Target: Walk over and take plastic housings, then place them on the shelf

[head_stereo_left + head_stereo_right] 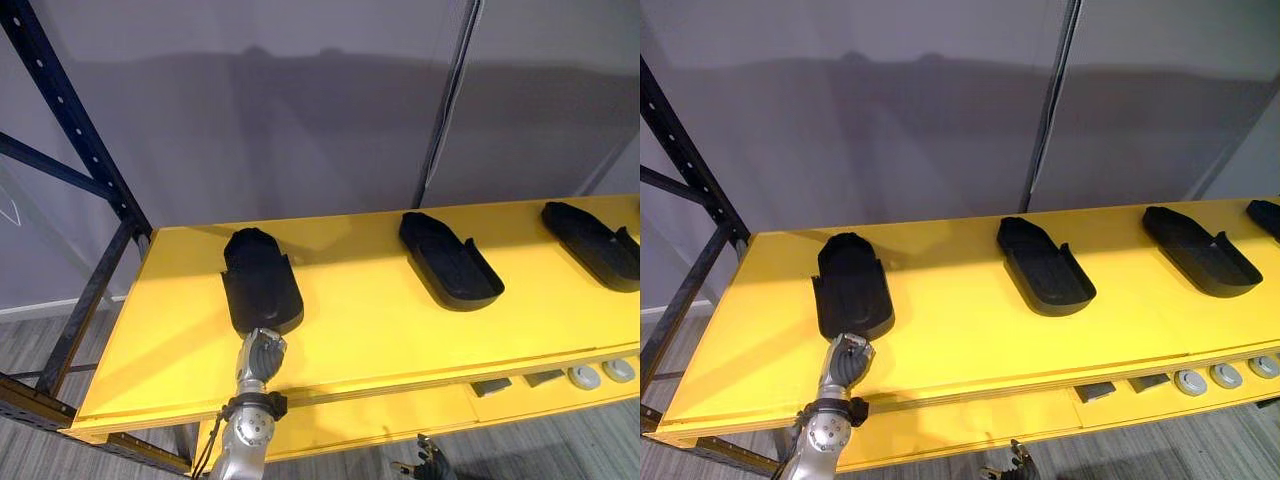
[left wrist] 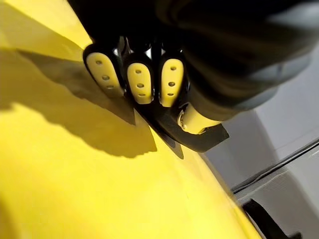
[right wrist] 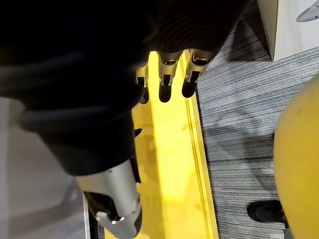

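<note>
Bare front strip of the yellow shelf board [image 1: 370, 320], centre to right of frame, lies open to a reach. Wide clear gaps between left housing [image 1: 260, 280], middle housing [image 1: 450, 262] and right housing [image 1: 592, 243]. Left hand [image 1: 262, 355] clasps the left housing's near end. Dark upright post [image 1: 83, 130] bars the upper-left side. Grey wall [image 1: 300, 110] closes the back.

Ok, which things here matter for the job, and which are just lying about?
Job: leftmost black plastic housing, pinched by left hand; other black housings beside it; yellow shelf board; right hand, open, down low.
Lying about: grey round discs and dark grey blocks on the lower level.
</note>
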